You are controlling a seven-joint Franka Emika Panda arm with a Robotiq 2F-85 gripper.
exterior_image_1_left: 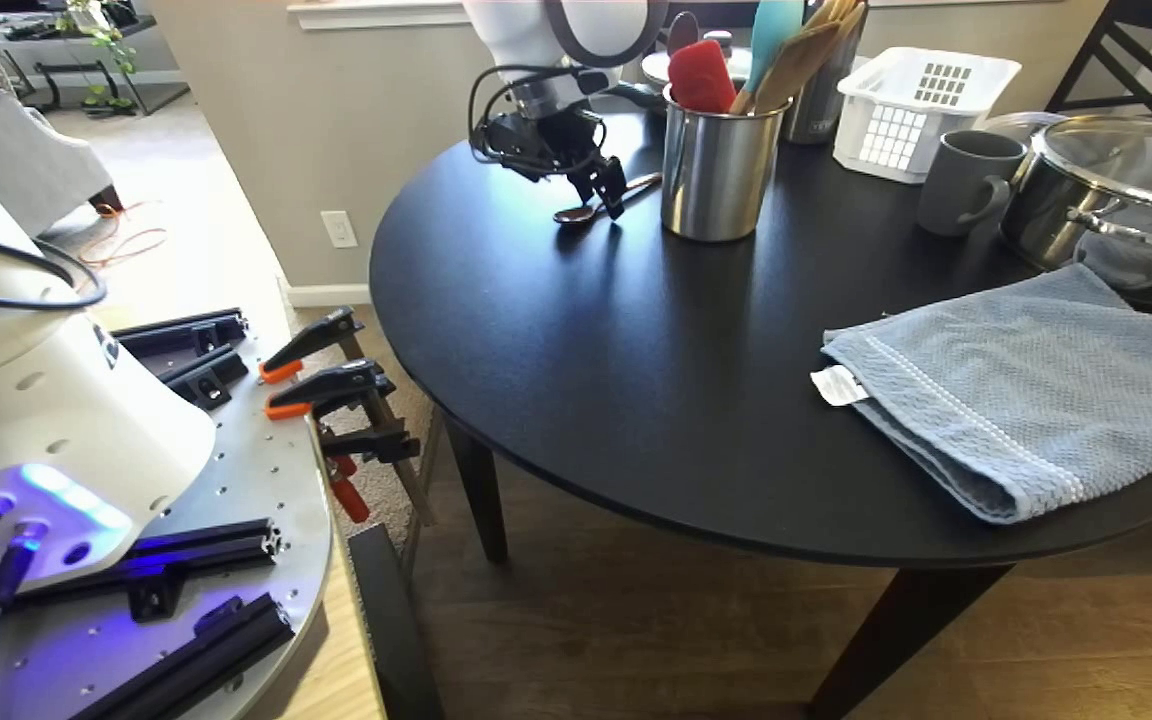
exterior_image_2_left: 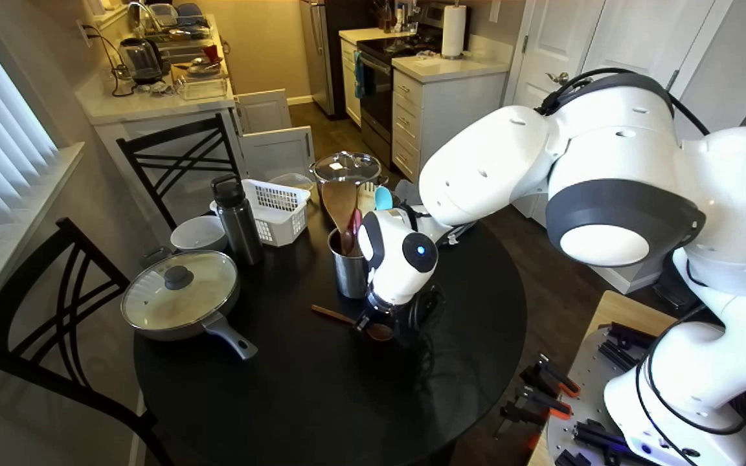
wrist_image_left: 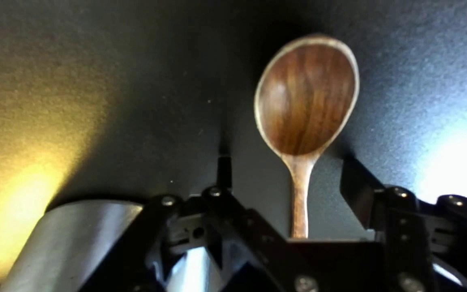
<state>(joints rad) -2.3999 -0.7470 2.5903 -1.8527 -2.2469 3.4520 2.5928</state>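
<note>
Your black two-fingered gripper (wrist_image_left: 286,170) stands with its jaws spread and clasps nothing, straddling the neck of the oval-bowled brown wooden spoon (wrist_image_left: 305,97), which lies on the round black table (exterior_image_1_left: 636,400), its bowl just past twelve o'clock from the jaws in the wrist view and the silver cylindrical steel utensil holder (wrist_image_left: 75,239) toward eight o'clock. You appear to be at the straddling step, set either to take the spoon or to leave it lying. Your next move seems to call for an even squeeze about the neck or a straight lift clear of it.
</note>
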